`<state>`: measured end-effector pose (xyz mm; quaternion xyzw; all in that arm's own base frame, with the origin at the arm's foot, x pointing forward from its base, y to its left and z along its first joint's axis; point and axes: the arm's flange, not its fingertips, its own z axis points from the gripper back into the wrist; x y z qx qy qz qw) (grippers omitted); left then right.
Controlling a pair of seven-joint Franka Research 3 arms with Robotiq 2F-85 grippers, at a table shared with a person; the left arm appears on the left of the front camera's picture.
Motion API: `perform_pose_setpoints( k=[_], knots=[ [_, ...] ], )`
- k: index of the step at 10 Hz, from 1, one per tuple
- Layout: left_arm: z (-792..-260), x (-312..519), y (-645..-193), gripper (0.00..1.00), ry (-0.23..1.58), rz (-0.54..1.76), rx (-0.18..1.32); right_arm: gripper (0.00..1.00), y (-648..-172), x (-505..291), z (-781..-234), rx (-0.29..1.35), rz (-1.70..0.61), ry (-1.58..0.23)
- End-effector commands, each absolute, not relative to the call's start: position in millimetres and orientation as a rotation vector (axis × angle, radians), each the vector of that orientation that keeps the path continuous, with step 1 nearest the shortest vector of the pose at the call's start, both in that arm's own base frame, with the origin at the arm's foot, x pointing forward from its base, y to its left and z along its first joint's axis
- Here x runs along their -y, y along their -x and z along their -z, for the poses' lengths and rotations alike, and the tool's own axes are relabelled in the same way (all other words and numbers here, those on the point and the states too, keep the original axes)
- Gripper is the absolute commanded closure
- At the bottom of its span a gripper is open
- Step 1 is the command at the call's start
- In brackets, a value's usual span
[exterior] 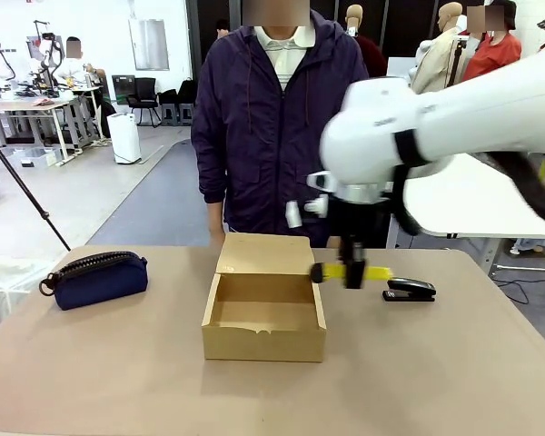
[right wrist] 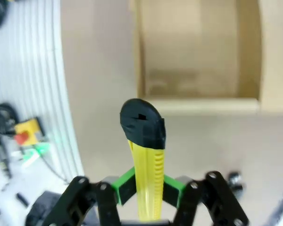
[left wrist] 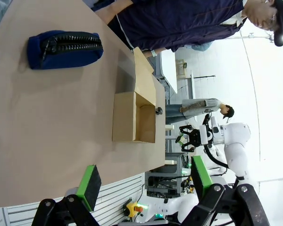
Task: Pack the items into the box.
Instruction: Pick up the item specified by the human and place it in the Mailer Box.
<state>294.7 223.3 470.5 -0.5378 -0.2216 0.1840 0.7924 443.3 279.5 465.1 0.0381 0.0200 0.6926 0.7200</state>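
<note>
The right gripper (exterior: 354, 274) is clamped on the yellow utility knife (exterior: 376, 272). In the right wrist view its green pads (right wrist: 126, 182) press both flat sides of the knife's yellow body (right wrist: 146, 162), and the black end cap juts out past the fingertips. From the front the knife is held level, well above the height of the box's rim. One black end is just beside the right wall of the cardboard box (exterior: 263, 345), and the yellow body runs off toward the black stapler (exterior: 409, 291).

The left gripper (left wrist: 145, 184) is spread wide with nothing between its green pads (left wrist: 89, 186). It hangs off the near side of the worktop (exterior: 436, 381).

The box stands in the middle of the worktop. Its hinged flap is thrown back toward the far edge and its inside is bare. In the right wrist view the box (right wrist: 198, 106) lies just beyond the knife's black tip.

The navy zippered pouch (exterior: 100, 280) lies near the left edge, toward the far-left corner and well apart from the box; the left wrist view shows the pouch (left wrist: 66, 49) and the box (left wrist: 124, 117) with open tabletop between them. The stapler sits to the right of the box, toward the far edge. A person in a dark jacket (exterior: 277, 118) stands at the far edge behind the box.
</note>
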Motion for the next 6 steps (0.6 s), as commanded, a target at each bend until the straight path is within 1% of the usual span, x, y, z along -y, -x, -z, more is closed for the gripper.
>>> perform_pose_setpoints(
  k=[1, 3, 5, 6],
  knots=[
    [-473, -223, -294, 0.0, 1.175, -0.397, 0.489, 1.0, -463, -336, -455, -0.065, -1.605, -0.021],
    [-473, -223, -294, 0.0, 1.175, -0.397, 0.489, 1.0, -472, -393, -433, 0.032, -1.678, 0.077],
    [-473, -223, -294, 0.0, 1.175, -0.397, 0.489, 1.0, -488, -410, -403, 0.087, -1.716, 0.131],
    [-473, -223, -294, 0.0, 1.175, -0.397, 0.489, 1.0, -485, -410, -392, 0.137, -1.678, 0.226]
  ],
)
